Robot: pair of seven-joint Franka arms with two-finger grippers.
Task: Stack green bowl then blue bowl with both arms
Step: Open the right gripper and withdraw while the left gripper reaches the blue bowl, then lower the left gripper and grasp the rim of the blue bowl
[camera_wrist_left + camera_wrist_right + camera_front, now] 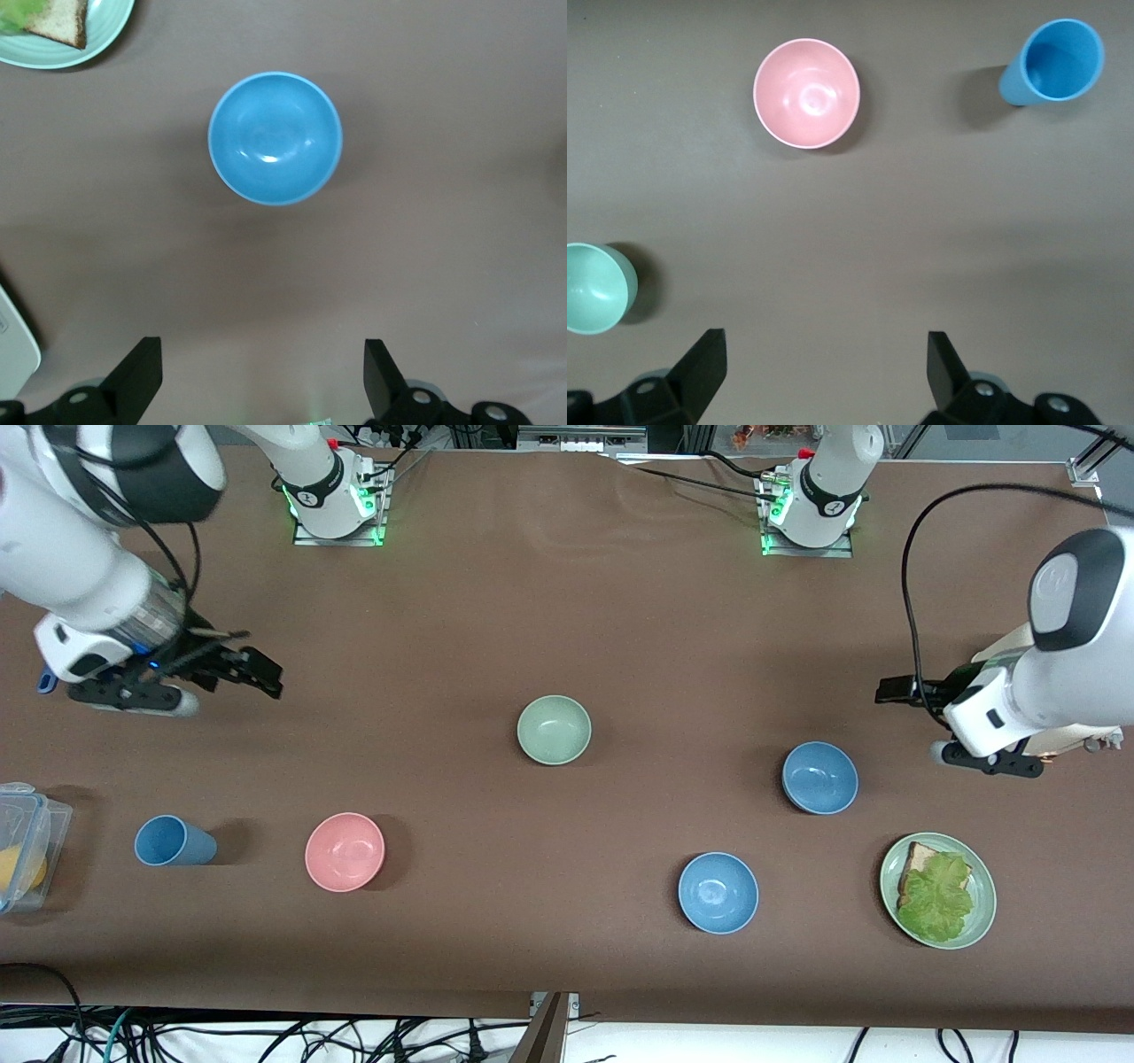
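2 open grippers [257, 669] [895, 689], 1 green bowl [554, 730], 2 blue bowls [819, 777] [718, 892]

Green bowl [554, 730]: small, round, pale mint, matte; upright and empty on the brown bench [567, 611], just above centre of the front frame. It also shows at the lower left edge of the right wrist frame [596, 288].

Blue bowl [819, 777]: small, round, mid-blue; upright and empty, right of centre in the front frame. In the left wrist frame it sits upper centre [275, 138], a faint sheen inside.
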